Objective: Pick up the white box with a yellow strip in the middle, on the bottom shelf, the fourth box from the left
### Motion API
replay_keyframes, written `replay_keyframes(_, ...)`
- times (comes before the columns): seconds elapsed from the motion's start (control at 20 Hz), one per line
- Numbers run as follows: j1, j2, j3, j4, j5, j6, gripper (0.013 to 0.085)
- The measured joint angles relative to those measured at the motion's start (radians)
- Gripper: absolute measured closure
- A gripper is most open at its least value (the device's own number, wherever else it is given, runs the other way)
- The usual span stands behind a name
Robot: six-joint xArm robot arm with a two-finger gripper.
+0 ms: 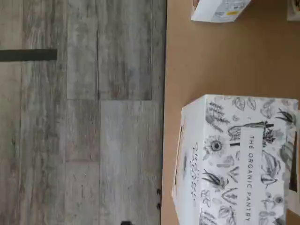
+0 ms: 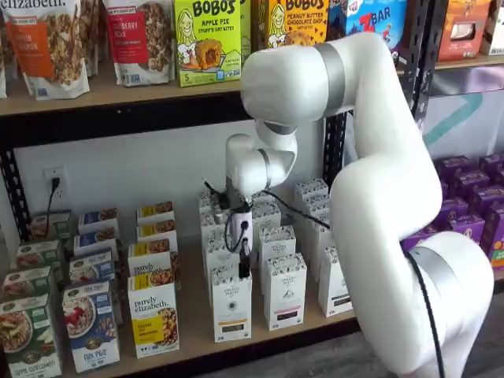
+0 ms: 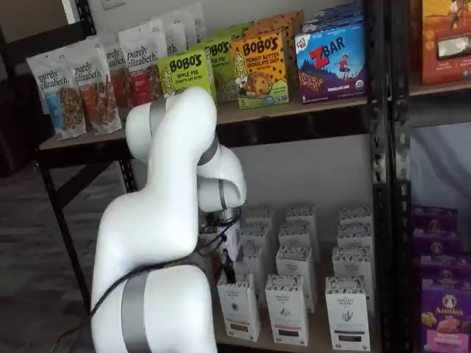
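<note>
- Your gripper (image 2: 243,266) hung just above the front row of the bottom shelf (image 2: 197,335), over the white box (image 2: 231,305); its black fingers (image 3: 227,273) showed too small in both shelf views to reveal a gap, though the jaws stood spread as wide as they go, holding nothing.
- The white box stood upright at the shelf's front edge, a like carton (image 2: 284,290) just beside it.
- In the wrist view, the patterned top of a carton (image 1: 239,159) reading "THE ORGANIC PANTRY" sat near the board's edge, grey plank floor (image 1: 79,117) beyond.
</note>
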Motion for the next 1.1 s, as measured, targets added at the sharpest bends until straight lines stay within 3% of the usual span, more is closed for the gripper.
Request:
replay_keyframes(0.15, 0.010, 0.019, -0.027, -0.027, -0.009, 0.032, 0.0130)
replay_keyframes(0.35, 0.024, 0.053, -0.082, -0.027, 0.009, 0.046, 0.0130)
replay_keyframes(1.1, 0.039, 0.147, -0.190, -0.023, 0.044, 0.059, 0.0130)
